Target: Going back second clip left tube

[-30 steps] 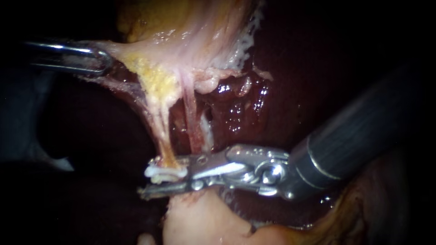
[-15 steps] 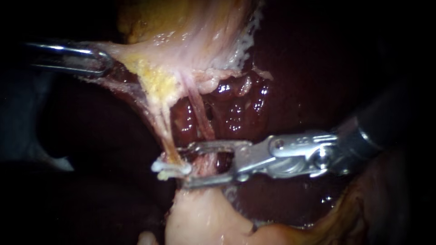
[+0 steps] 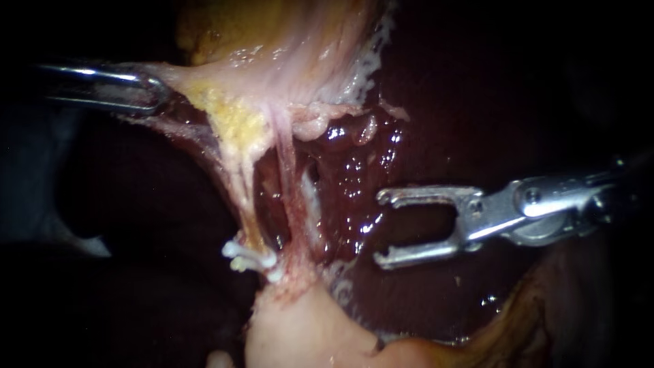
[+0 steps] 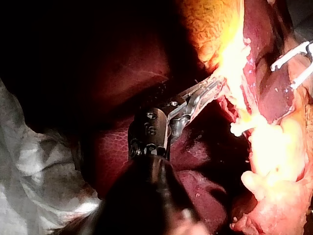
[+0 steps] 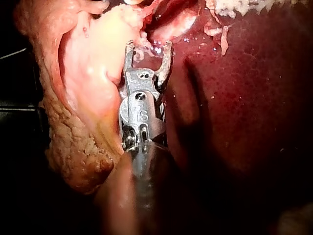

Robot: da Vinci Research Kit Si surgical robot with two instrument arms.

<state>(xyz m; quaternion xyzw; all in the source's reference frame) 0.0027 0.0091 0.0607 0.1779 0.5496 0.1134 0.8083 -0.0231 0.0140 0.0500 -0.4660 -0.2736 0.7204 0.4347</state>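
Observation:
Two tubes run down from the pale gallbladder (image 3: pixel 286 54): the yellowish left tube (image 3: pixel 246 204) and the pinker right tube (image 3: pixel 291 197). A white clip (image 3: pixel 248 257) sits across the lower end of the left tube. My right instrument (image 3: pixel 379 228) hangs to the right of both tubes, apart from them, jaws open and empty; they also show open in the right wrist view (image 5: pixel 148 46). At the upper left, my left instrument (image 3: pixel 146 92) is shut on gallbladder tissue and holds it stretched leftward, as its own view shows (image 4: pixel 212 87).
Dark red liver (image 3: pixel 436 102) lies behind and to the right of the tubes, wet and glistening near them. A pale fatty lump (image 3: pixel 300 327) sits under the tubes' lower ends. White gauze (image 4: pixel 34 171) lies beside the left instrument's shaft.
My right instrument has drawn back to the right, away from the tubes, with its jaws open. The white clip stays on the left tube. The left instrument has held still.

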